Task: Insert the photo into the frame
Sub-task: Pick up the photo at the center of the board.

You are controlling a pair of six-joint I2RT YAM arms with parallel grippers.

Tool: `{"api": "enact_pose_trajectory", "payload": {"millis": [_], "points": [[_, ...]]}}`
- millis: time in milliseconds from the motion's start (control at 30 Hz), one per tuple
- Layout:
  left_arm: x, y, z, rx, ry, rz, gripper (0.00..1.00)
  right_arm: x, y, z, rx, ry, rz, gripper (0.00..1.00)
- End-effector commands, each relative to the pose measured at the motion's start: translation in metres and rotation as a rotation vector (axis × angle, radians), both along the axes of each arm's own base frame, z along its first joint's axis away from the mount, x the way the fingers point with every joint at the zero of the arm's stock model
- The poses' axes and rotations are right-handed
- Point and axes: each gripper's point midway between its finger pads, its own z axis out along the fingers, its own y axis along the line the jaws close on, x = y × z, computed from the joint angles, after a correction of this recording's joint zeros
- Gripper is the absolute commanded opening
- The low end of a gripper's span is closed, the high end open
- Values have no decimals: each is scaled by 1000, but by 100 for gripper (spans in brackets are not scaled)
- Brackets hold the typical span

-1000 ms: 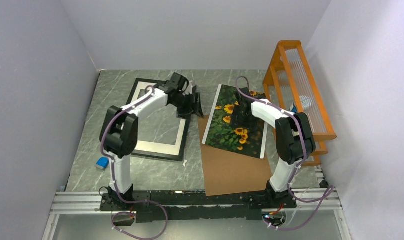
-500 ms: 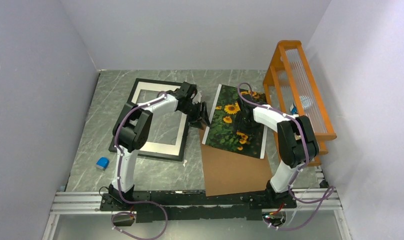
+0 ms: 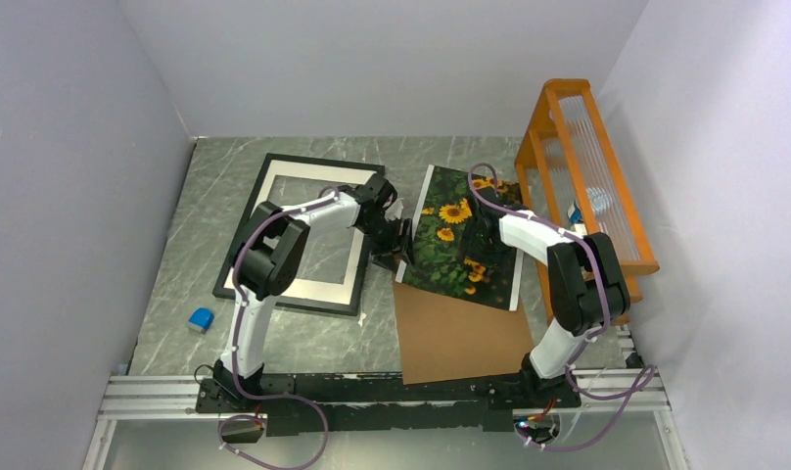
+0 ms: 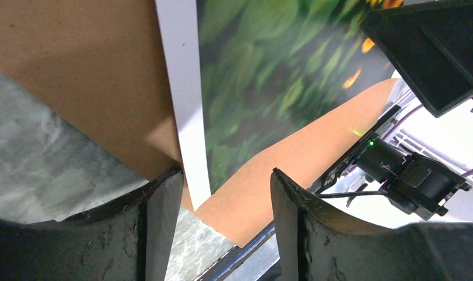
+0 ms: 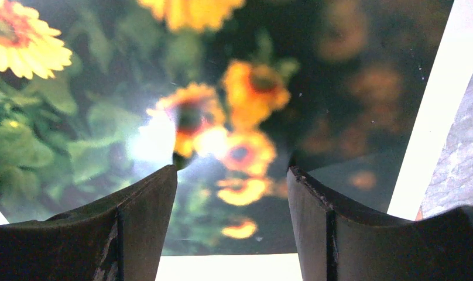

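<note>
Straddling the near-left corner of the rectangular print of yellow sunflowers on dark green foliage [image 3: 436, 250], the left pincer [image 3: 392, 245] stands with its two dark fingers spread. In the left wrist view the photo's [image 4: 252, 88] white border strip runs down into the gap of that pincer [image 4: 225, 181], ending just beside the left finger [image 4: 158, 205]; whether the finger touches the paper I cannot tell. Nothing is pinched.

Under the print, and showing on both sides of the left pincer's gap, lies the plain brown cardboard backing board [image 4: 76, 70], which reaches from below the pincer toward the arm bases [image 3: 460, 333].

Over the print's right half the right pincer [image 3: 478, 257] points down, fingers spread too. Its wrist view shows blurred sunflowers [image 5: 105, 117] filling the space between and beyond its fingertips [image 5: 231, 172]; contact cannot be judged.

Left of the left pincer, flat on the grey marbled surface [image 3: 191, 215], lies the large thin black rectangular picture frame [image 3: 323, 160] with a white mat sheet [image 3: 308, 176] inside it, the left arm crossing above it. Print and frame are apart.
</note>
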Motion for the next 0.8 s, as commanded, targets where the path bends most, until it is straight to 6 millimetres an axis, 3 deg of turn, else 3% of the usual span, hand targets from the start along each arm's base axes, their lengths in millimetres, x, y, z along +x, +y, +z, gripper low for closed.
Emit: {"api": "enact_pose_trajectory", "payload": {"millis": [0, 167, 300, 467, 533, 567, 767], "points": [[-13, -5, 1, -40, 50, -31, 61, -18, 4, -20, 37, 63, -23, 72], [-22, -20, 14, -149, 130, -74, 55, -17, 4, -20, 38, 57, -22, 72], [-17, -24, 20, -183, 148, -66, 50, -15, 7, -19, 51, 51, -16, 72], [-2, -21, 31, -200, 107, -46, 27, -11, 10, -10, 66, 25, -6, 72], [5, -17, 38, -197, 76, -41, 8, -4, 12, 0, 73, -4, 1, 72], [8, -15, 42, -191, 59, -41, 3, 1, 13, 7, 78, -19, 6, 72], [21, 10, 73, -114, -96, -104, 3, 42, 27, 74, 126, -168, 40, 74]]}}
